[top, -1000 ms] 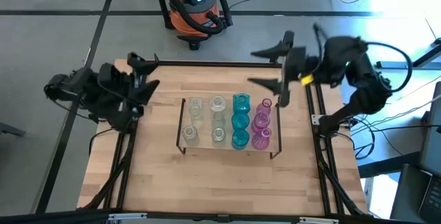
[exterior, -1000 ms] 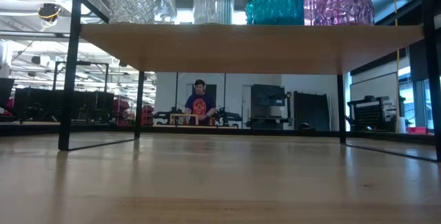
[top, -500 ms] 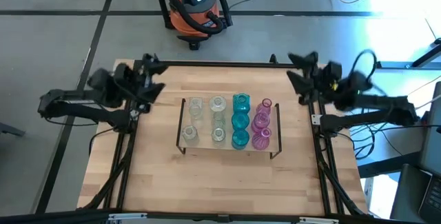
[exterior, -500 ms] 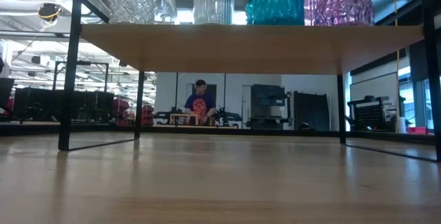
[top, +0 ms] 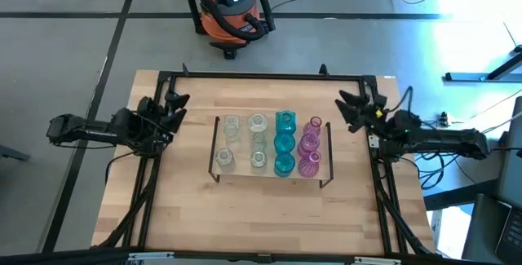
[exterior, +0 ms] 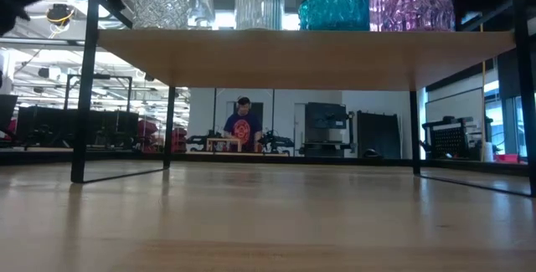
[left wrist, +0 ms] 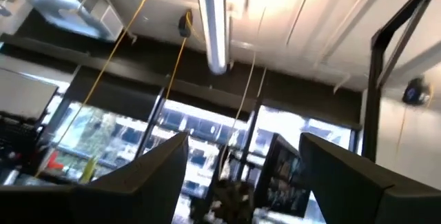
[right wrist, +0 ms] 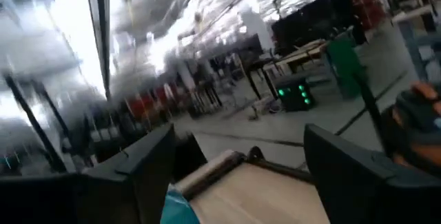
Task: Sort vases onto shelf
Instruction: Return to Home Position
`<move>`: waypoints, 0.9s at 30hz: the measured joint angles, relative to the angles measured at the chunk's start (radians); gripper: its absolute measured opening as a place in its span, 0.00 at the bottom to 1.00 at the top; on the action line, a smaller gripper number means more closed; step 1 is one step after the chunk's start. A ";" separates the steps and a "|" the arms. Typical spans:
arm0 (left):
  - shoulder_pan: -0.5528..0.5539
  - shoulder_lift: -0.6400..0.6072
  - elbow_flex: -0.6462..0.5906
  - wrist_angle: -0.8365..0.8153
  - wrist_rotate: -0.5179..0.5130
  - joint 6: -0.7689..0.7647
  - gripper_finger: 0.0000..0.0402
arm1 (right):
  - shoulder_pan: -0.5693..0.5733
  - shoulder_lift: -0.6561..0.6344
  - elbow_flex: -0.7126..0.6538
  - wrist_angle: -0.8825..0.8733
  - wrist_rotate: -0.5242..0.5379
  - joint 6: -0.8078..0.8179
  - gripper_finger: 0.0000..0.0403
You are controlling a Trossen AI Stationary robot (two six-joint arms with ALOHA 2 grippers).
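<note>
The light-wood table (top: 245, 216) with its black rail lies bare in front, and no vase shows on it outside the shelf (exterior: 293, 54), so the sorting looks finished. The shelf stands on its thin dark wire legs (exterior: 79, 96) at the middle of the table, its board raised well clear of the table-top. On that board the vases are grouped by colour in lines running front to back: the clear vases (top: 258, 124) in two lines toward the left arm's side, the teal vases (top: 284, 143) in one line next to them, and the pink vases (top: 308, 143) in a line nearest the right arm. That keeps each colour together, close-packed but upright. The left hand (top: 170, 110) is high above the table's left rail, well apart from the shelf; its fingers (left wrist: 151, 176) are spread wide with nothing between them. The right hand (top: 349, 112) is likewise high above the right rail, fingers (right wrist: 138, 169) also parted and empty. Both arms are folded outward, still coming down, in a pose that keeps them away from the glass. Beyond the table's far edge an orange and black shop vacuum (top: 232, 4) stands on the floor, and deep in the room a person (exterior: 243, 125) sits at a bench.
</note>
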 joint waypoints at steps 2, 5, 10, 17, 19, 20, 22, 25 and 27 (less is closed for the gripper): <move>-0.009 0.000 -0.055 0.108 0.000 -0.004 0.67 | 0.000 -0.053 -0.108 0.163 0.010 0.036 0.70; -0.035 -0.002 -0.136 0.243 -0.015 0.008 0.67 | 0.000 -0.110 -0.258 0.455 -0.005 0.009 0.70; -0.088 -0.003 -0.135 0.113 -0.111 -0.019 0.67 | 0.019 -0.200 -0.263 0.241 -0.073 0.021 0.70; -0.141 -0.001 -0.134 -0.191 -0.141 -0.214 0.67 | 0.118 -0.251 -0.265 -0.166 0.018 0.173 0.70; -0.157 -0.001 -0.134 -0.244 -0.138 -0.246 0.67 | 0.148 -0.258 -0.265 -0.188 0.049 0.174 0.70; -0.165 -0.001 -0.134 -0.266 -0.139 -0.258 0.67 | 0.161 -0.260 -0.265 -0.200 0.059 0.175 0.70; -0.180 -0.001 -0.134 -0.310 -0.139 -0.290 0.67 | 0.185 -0.260 -0.265 -0.227 0.072 0.176 0.70; -0.199 -0.001 -0.134 -0.377 -0.139 -0.343 0.67 | 0.214 -0.260 -0.265 -0.276 0.091 0.202 0.70; -0.211 -0.001 -0.134 -0.406 -0.139 -0.373 0.67 | 0.234 -0.261 -0.265 -0.295 0.106 0.220 0.70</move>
